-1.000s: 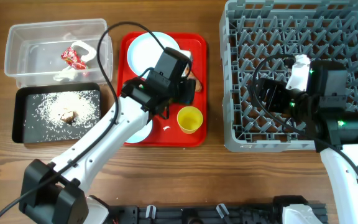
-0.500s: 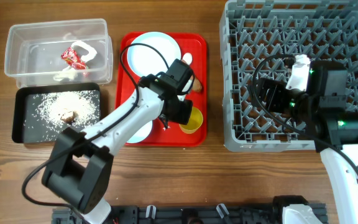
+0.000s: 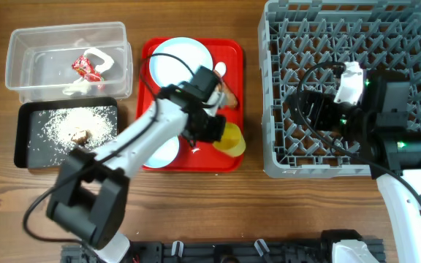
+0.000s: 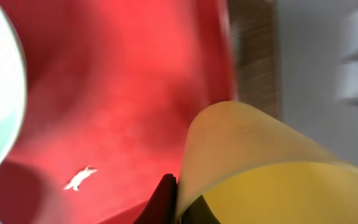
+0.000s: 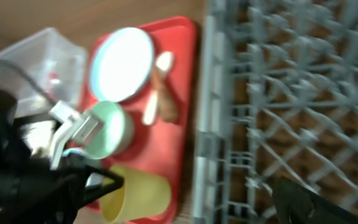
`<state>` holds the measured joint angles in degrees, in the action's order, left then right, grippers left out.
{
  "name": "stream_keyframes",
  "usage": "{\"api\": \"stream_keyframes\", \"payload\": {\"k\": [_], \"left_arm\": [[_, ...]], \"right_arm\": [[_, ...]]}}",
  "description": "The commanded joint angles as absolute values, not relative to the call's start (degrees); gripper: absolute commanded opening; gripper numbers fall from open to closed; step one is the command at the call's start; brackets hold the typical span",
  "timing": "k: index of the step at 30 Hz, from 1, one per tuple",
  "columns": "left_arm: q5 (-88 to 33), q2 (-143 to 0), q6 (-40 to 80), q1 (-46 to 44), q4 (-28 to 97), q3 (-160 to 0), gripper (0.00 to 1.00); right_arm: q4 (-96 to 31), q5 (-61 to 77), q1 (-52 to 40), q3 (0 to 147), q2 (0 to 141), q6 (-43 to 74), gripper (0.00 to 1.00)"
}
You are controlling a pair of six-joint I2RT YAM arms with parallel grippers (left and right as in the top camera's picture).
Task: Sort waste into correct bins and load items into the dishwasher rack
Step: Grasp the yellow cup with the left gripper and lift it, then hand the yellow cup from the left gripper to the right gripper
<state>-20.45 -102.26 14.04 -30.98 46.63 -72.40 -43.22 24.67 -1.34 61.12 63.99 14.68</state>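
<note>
**Yellow cup in hand**

Our left hand (image 3: 215, 130) is clenched on the yellow cup (image 3: 232, 139), which sits tipped just to its right over the red tray (image 3: 229, 52). Our right hand (image 3: 311, 109) hangs with fingers spread above the dishwasher rack (image 3: 291, 29).

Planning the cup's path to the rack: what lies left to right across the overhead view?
black tray → pale blue plate → yellow cup → dishwasher rack
</note>
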Motion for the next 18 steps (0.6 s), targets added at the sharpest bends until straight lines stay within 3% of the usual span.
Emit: {"api": "stream_keyframes", "payload": {"k": [1, 8, 18], "left_arm": [[-40.4, -96.2, 13.6, -23.2, 43.5, -74.1, 0.04], [-68.9, -94.8, 12.3, -11.6, 35.7, -74.1, 0.04], [-85.3, -94.8, 12.4, -8.8, 31.8, -74.1, 0.04]], "right_arm": [[-40.2, 37.3, -1.8, 62.2, 64.4, 11.9, 1.00], [-34.2, 51.4, -3.5, 62.2, 65.2, 6.8, 1.00], [-19.3, 65.2, -9.7, 62.2, 71.9, 6.9, 1.00]]}}
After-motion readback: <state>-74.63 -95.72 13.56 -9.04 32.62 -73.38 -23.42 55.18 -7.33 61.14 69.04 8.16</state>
